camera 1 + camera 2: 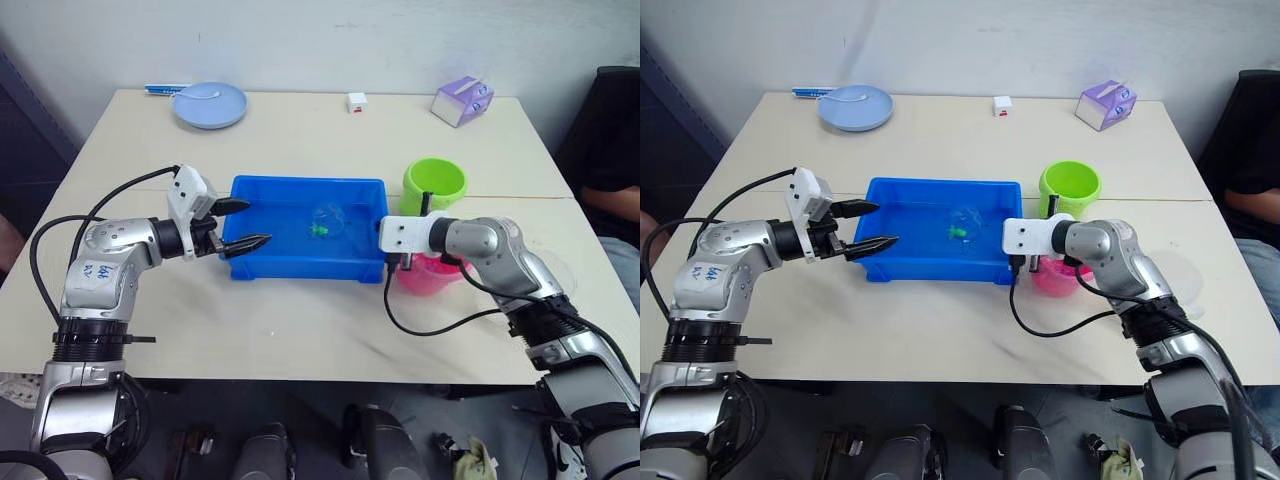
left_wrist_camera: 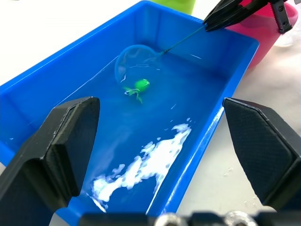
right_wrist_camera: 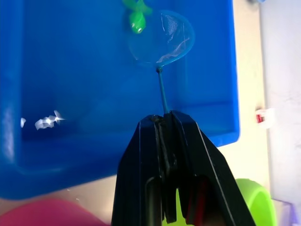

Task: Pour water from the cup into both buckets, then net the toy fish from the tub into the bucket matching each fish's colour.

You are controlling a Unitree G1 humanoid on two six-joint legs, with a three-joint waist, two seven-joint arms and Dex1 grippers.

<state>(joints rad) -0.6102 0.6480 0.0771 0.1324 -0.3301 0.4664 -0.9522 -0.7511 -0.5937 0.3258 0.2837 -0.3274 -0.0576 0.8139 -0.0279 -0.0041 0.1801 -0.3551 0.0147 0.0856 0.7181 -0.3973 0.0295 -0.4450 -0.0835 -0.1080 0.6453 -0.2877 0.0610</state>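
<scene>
The bright blue tub (image 1: 300,262) sits on the counter between the two sets of jaws, its long sides running from one to the other, holding shallow water. One green toy fish (image 2: 140,85) lies in the water near the middle, at the rim of a small round net (image 3: 162,38) whose thin handle is clamped in the right jaws. The lime green bucket (image 1: 434,186) stands upright just beyond the right jaws, past the tub's far corner. The pink bucket (image 1: 428,275) stands directly under the right wrist, largely hidden; its contents cannot be made out.
</scene>
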